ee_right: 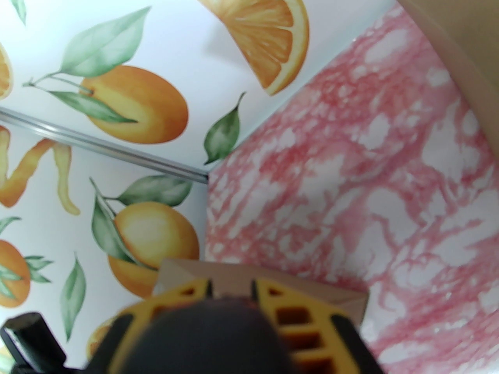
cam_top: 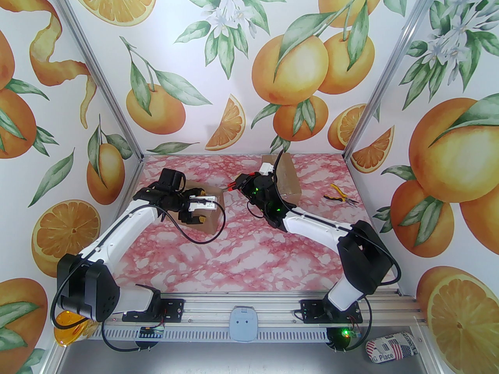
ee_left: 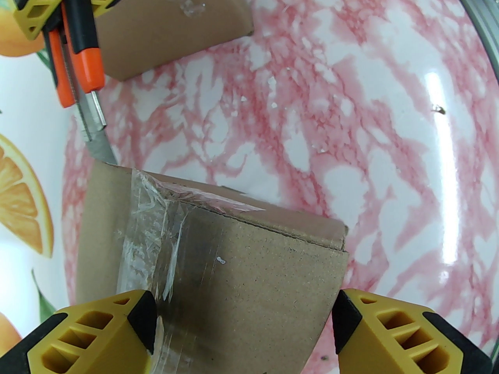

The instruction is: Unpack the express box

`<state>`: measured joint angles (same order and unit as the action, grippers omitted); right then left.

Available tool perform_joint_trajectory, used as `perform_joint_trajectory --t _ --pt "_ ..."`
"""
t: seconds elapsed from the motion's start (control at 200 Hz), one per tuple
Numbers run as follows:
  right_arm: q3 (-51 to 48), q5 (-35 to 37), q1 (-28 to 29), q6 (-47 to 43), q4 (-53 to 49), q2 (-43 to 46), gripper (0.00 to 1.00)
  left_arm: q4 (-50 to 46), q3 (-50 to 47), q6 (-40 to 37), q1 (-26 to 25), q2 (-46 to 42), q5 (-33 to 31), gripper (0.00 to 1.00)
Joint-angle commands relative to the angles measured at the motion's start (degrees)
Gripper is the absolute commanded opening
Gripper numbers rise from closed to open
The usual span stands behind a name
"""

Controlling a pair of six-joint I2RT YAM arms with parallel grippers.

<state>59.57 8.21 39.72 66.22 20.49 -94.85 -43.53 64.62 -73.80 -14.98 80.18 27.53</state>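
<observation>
Express box [ee_left: 253, 286], taped edge toward knife [ee_left: 84, 72]

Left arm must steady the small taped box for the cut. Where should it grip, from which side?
Grip the small box across its two side walls at the near end, coming down from above. The left fingers straddle that width there, and that end is clear of the knife at the far edge.

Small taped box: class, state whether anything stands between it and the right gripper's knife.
Nothing visible does: the knife in the right gripper has its blade tip at a far corner of the small taped box.
</observation>
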Motion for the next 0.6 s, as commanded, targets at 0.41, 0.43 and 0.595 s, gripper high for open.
perform_joint_trajectory --t 0.41,0.43,0.595 --pt "-3.2 3.2 0.6 4.2 12.4 0.2 0.00 -0.6 1.2 6.5 -2.4 1.9 4.6 0.63" --pt "-2.9 2.9 0.5 4.2 12.3 -0.1 0.00 -0.6 1.1 6.6 -2.4 1.9 4.5 0.63" --pt "-2.2 2.5 0.5 4.8 11.4 -1.1 0.00 0.1 1.0 7.4 -2.4 1.8 3.7 0.63"
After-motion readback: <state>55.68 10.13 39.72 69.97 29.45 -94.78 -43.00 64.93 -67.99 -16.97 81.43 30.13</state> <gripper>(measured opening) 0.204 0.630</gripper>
